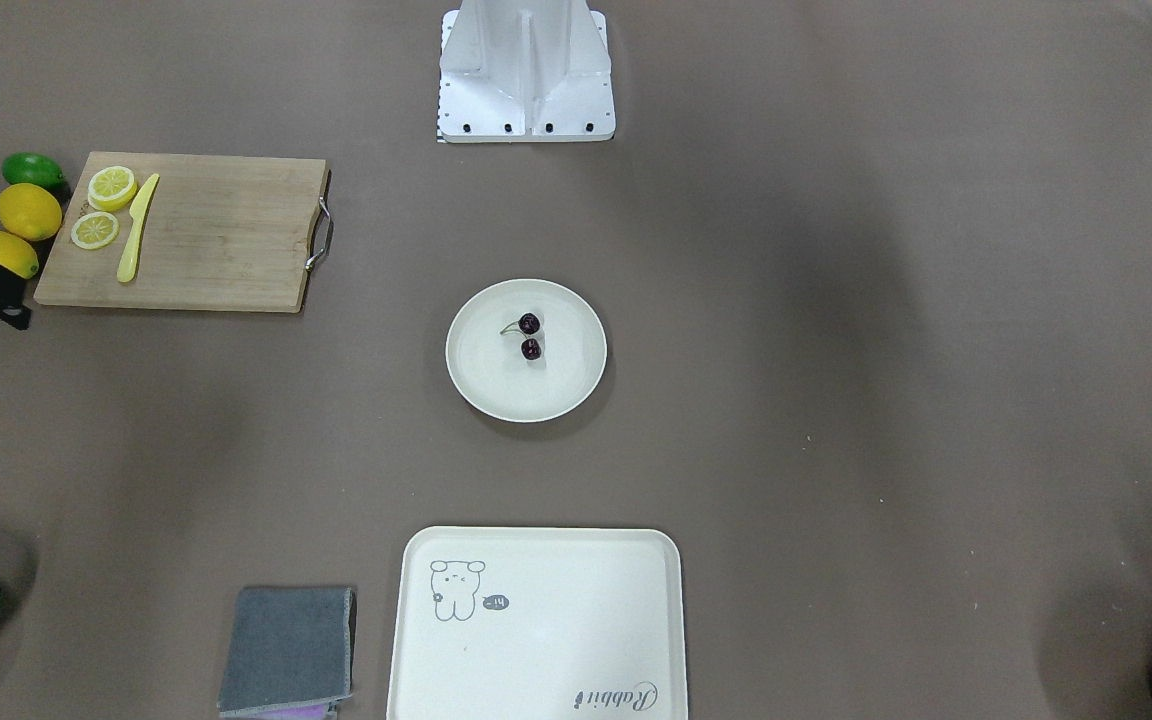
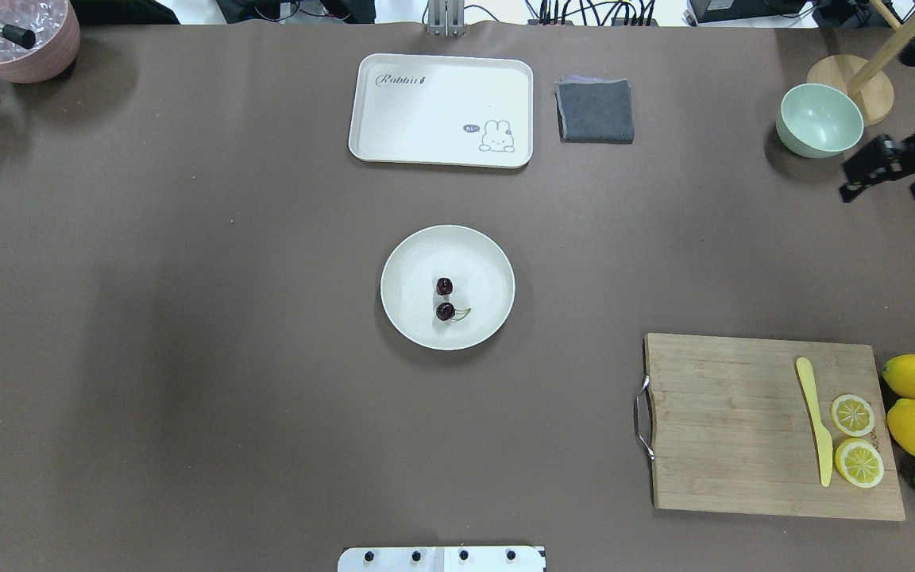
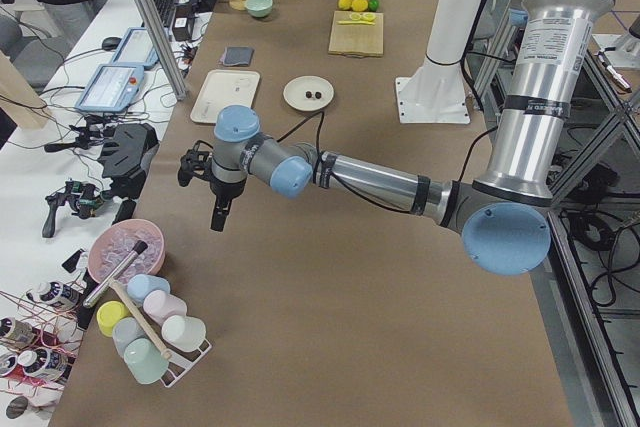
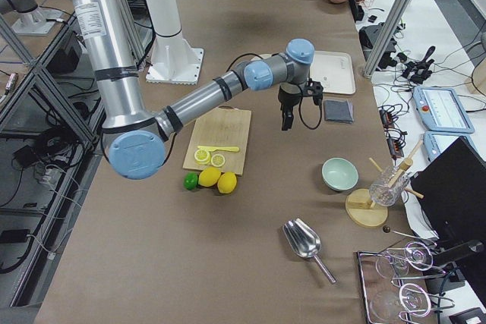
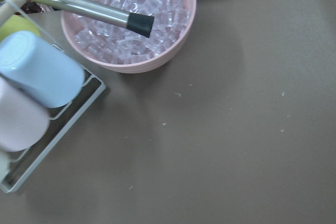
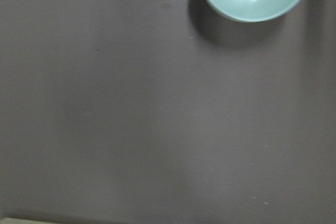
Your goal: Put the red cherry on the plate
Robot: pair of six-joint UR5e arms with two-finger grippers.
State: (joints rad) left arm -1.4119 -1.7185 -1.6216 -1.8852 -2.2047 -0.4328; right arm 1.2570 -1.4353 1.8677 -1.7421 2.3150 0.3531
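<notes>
The red cherry (image 2: 445,299), a pair of tiny dark maroon fruits joined by thin stems, lies inside the round cream-white plate (image 2: 410,262) at the middle of the table, also seen as the red cherry (image 1: 530,336) on the plate (image 1: 481,375). My right gripper (image 2: 874,171) hovers far off at the table's right side near the green bowl, touching nothing; its jaws stand open. My left gripper (image 3: 215,209) hangs over bare table near the pink bowl, far from the plate; it is open.
A wooden cutting board (image 2: 735,429) holds a yellow knife and two lemon slices, with lemons and a lime beside it. A cream tray (image 2: 442,95), a grey cloth (image 2: 595,111) and a pale green bowl (image 2: 819,119) stand at the far side. A pink bowl of ice (image 5: 178,40) and a cup rack are at the left end.
</notes>
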